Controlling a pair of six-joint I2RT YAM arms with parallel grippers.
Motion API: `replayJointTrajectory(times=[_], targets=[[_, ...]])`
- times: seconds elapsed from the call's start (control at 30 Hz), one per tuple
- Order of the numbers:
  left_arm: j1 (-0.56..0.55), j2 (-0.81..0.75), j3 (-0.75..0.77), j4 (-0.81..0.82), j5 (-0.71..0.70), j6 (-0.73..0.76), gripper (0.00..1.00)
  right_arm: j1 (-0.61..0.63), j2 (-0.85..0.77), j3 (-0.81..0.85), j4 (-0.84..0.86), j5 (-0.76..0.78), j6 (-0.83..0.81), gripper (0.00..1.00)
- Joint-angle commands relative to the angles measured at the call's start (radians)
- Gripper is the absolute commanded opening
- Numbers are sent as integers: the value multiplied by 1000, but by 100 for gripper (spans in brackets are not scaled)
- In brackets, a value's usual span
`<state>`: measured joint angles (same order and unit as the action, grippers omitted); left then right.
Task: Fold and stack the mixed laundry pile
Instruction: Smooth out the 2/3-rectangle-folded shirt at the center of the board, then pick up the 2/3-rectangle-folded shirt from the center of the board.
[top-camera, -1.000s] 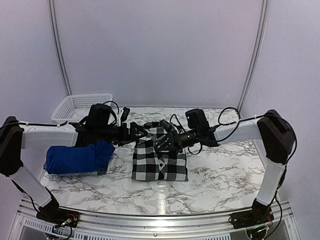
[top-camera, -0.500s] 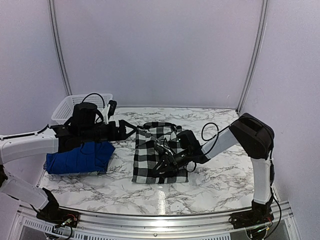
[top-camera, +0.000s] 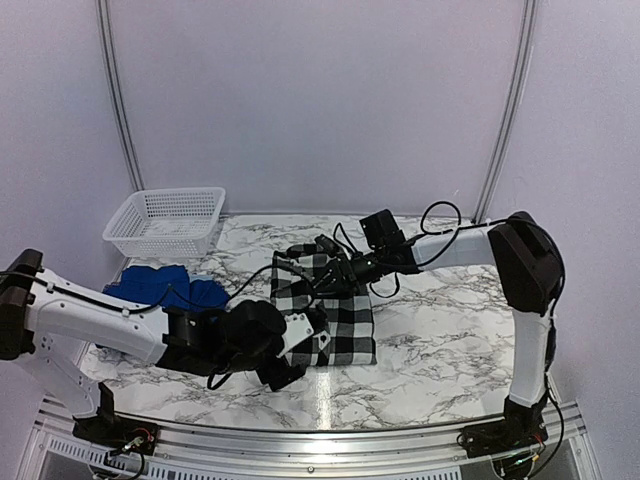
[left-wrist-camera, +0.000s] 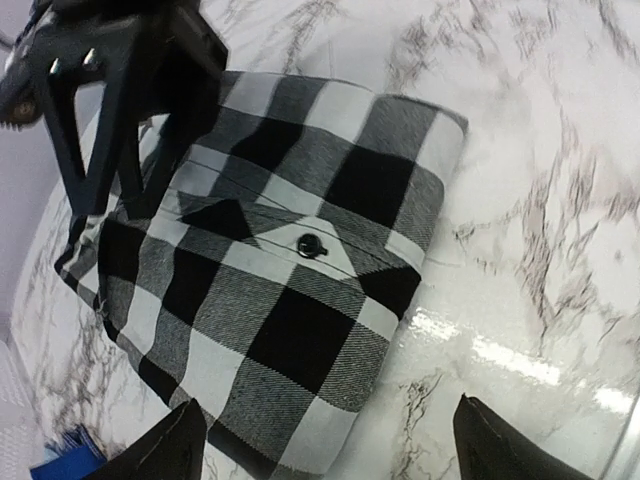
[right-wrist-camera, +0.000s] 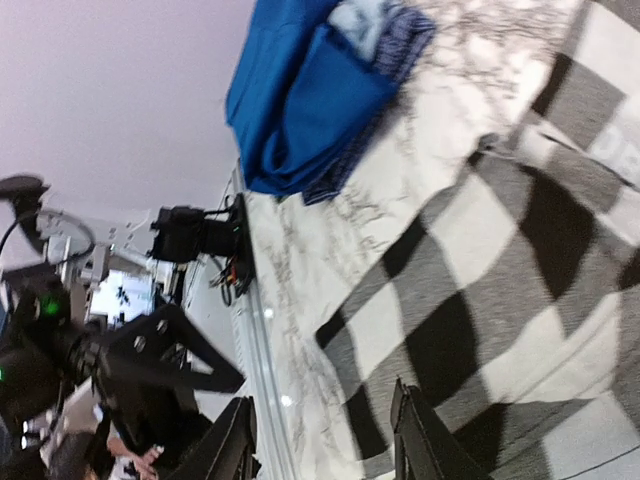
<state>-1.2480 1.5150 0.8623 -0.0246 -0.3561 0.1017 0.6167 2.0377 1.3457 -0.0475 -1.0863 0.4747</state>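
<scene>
- Across the whole scene runs the marble-patterned bench, with the laundry on its left and middle.
- At the middle of the bench lies the black-and-white flannel shirt, folded into a flat rectangle, its buttoned pocket facing up.
- Left of it, well apart, sits the royal-blue shirt in a bundle, partly hidden by the left arm. The right wrist view shows a pale blue T-shirt and a small-checked navy cloth tucked in at its edge.
- At the far left corner stands the white lattice basket, apart from the blue bundle.
- Low at the near left corner of the flannel shirt is the left hand, its fingers spread wide and gripping nothing.
- Above the middle of the flannel shirt is the right hand, its fingers set a narrow way apart, with no cloth seen pinched between them.
</scene>
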Motion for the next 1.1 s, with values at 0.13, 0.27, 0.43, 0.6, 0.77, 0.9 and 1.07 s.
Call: replayJointTrajectory(times=[0.13, 0.27, 0.43, 0.6, 0.77, 0.9, 1.07], targets=[[-88, 225, 96, 91, -184, 301, 80, -10, 151, 125, -146, 67, -123, 39], [-101, 331, 143, 137, -228, 380, 72, -14, 208, 153, -182, 83, -160, 37], [-101, 438, 193, 192, -319, 472, 62, -12, 247, 130, -188, 84, -178, 36], [-102, 487, 225, 186, -369, 503, 37, -2, 246, 72, -169, 81, -185, 36], [-112, 457, 301, -16, -263, 389, 0, 11, 210, 45, -192, 78, -206, 36], [-185, 354, 277, -126, -167, 305, 0, -8, 145, 72, -216, 67, -209, 39], [-215, 227, 259, -248, -75, 157, 0, -36, 104, 134, -250, 54, -225, 42]])
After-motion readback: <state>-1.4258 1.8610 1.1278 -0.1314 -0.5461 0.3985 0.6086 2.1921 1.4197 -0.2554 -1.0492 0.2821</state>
